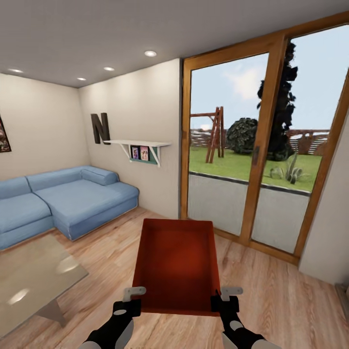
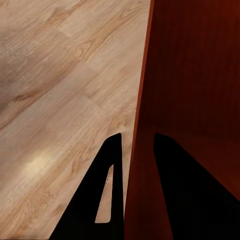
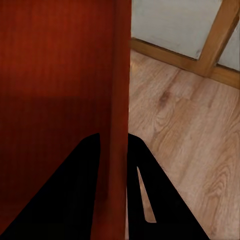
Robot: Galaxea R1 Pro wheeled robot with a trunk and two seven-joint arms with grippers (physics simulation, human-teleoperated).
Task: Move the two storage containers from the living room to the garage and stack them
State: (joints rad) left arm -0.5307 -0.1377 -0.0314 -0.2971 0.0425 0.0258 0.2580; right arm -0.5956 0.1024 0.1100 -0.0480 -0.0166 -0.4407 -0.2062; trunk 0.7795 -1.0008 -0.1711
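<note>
an orange-red storage container (image 1: 177, 264) is held up in front of the robot, above the light wood-plank floor (image 1: 271, 291) of the living room, with its open top turned toward the head camera so that its inner base is seen. it is gripped at its near corners by both arms. the left gripper (image 1: 132, 301) is clamped on the container's left wall near the near edge; in the left wrist view one dark finger (image 2: 107, 200) is seen outside the red wall (image 2: 145, 150) and the other inside it, so the wall is pinched between them. the right gripper (image 1: 224, 299) is likewise closed on the right wall; in the right wrist view the wall (image 3: 120, 115) is seen running between the two dark fingers (image 3: 150, 195), with wood planks beside it and the lower frame of a door beyond. ahead and to the right, a wood-framed glass door (image 1: 257, 150) is seen, with a lawn, a swing frame and shrubs outside. to the left, a blue corner sofa (image 1: 63, 201) is set against the cream walls, and a glass-topped coffee table (image 1: 34, 281) stands nearer the robot. a white wall shelf (image 1: 140, 145) carrying small pictures is mounted beside a large dark letter n (image 1: 100, 128). recessed lights are set in the ceiling.
</note>
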